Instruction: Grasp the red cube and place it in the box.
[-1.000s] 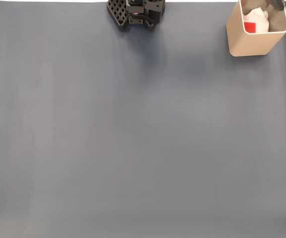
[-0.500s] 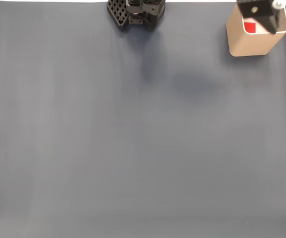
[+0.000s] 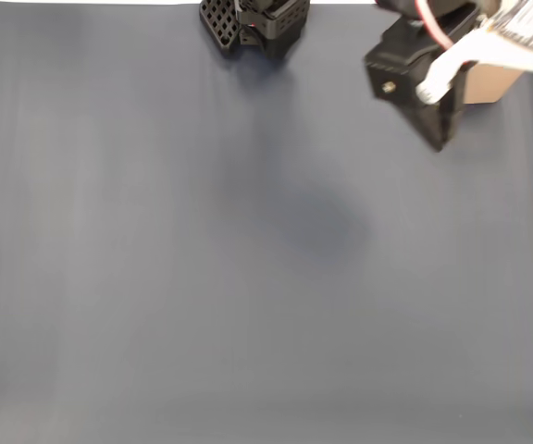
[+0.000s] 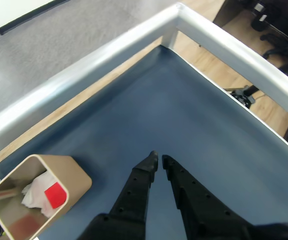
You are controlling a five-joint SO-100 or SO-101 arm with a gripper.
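In the wrist view, the end effector (image 4: 159,161) reaches up from the bottom edge as two black fingers, their tips nearly touching with only a thin gap between them, and nothing is held. It hangs above the dark blue surface (image 4: 194,115), pointing toward the far corner where two silver rails (image 4: 84,65) meet. Down and to the left of the fingers stands the box (image 4: 69,175), tan with a pale lining, and the red cube (image 4: 55,194) lies inside it beside some crumpled white paper (image 4: 35,192). In the fixed view, the arm (image 3: 421,79) leans in from the top right edge (slightly blurred), covering most of the box (image 3: 485,85). The arm's black base (image 3: 253,23) sits at the top centre.
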